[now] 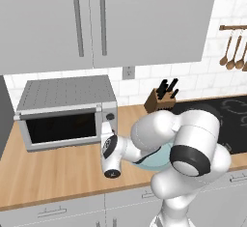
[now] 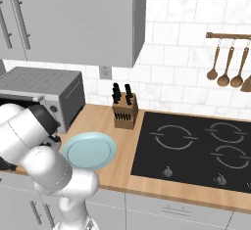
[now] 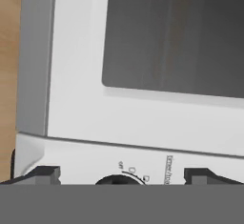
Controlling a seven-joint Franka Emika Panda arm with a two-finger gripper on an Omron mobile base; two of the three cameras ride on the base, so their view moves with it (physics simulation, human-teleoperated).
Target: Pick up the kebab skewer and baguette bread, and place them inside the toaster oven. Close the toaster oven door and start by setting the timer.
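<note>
From the hand view I get what neither base camera gives me: the claw [image 3: 121, 175] sits right up against the front of the toaster oven [image 3: 143, 123], fingertips [image 3: 45, 173] spread wide apart with nothing between them. One dark knob [image 3: 120, 181] lies midway between the tips, with small dial markings just beyond it. Farther ahead of the claw is the toaster oven door [image 3: 176, 37], its dark glass window closed flat against the silver frame. To one side of the tips I see a strip of wooden counter [image 3: 8, 75].

The left base view shows me the whole oven [image 1: 67, 110] on the counter [image 1: 58, 173], door [image 1: 60, 127] shut, and the hand [image 1: 111, 156] pointed at the right-hand panel, where I count one knob [image 1: 110, 117] clear of the arm. Through the glass I cannot tell what is inside.

The right base view adds what the arm hides elsewhere: one pale blue plate [image 2: 88, 150] behind the claw on the counter, its surface bare; one knife block [image 2: 123, 110] past it; one black cooktop [image 2: 196, 148] with three ring burners showing; and four wooden utensils [image 2: 226, 67] on a wall rail.

Room is tight ahead of the claw. Open wood lies between the oven front and the counter's near edge, below the hand.
</note>
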